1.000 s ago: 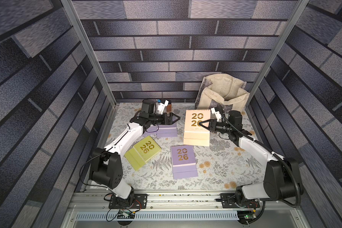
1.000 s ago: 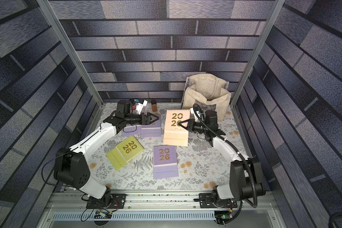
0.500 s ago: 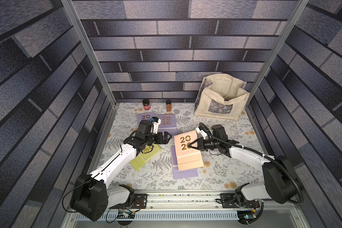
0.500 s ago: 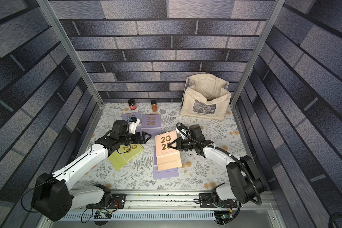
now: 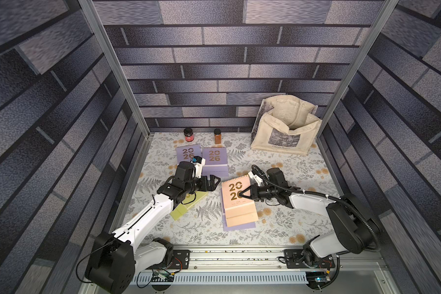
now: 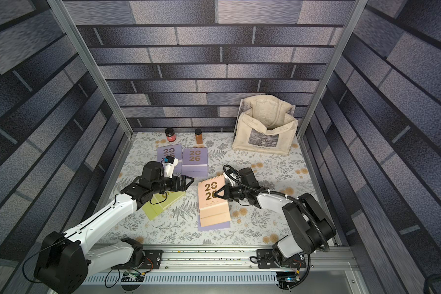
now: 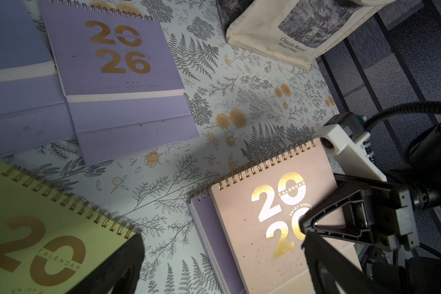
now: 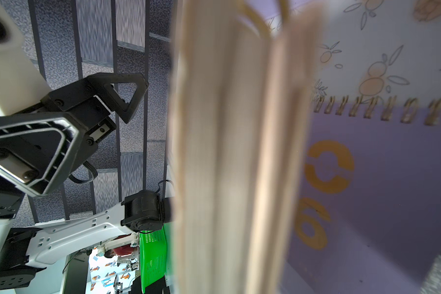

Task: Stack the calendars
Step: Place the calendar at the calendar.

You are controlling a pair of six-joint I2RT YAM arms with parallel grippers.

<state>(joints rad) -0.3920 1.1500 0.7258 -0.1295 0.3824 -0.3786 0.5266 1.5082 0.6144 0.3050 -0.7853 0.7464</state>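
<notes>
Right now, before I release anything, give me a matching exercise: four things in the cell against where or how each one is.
Things:
1. peach calendar
2. yellow-green calendar
3. left gripper
4. tote bag

Place or state:
A. open, holding nothing
B. far corner, on the right arm's side
C. gripped by the right gripper, over a lavender calendar
D. partly hidden under the left arm

Pairs: 1-C, 2-D, 3-A, 4-B

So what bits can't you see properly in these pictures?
- Yellow-green calendar: top views, mostly under the left arm.
- Bottom lavender calendar: top views, cover hidden by the peach calendar.
- Peach calendar's face: right wrist view, blurred, edge-on, too close.
- Jars: labels too small.
</notes>
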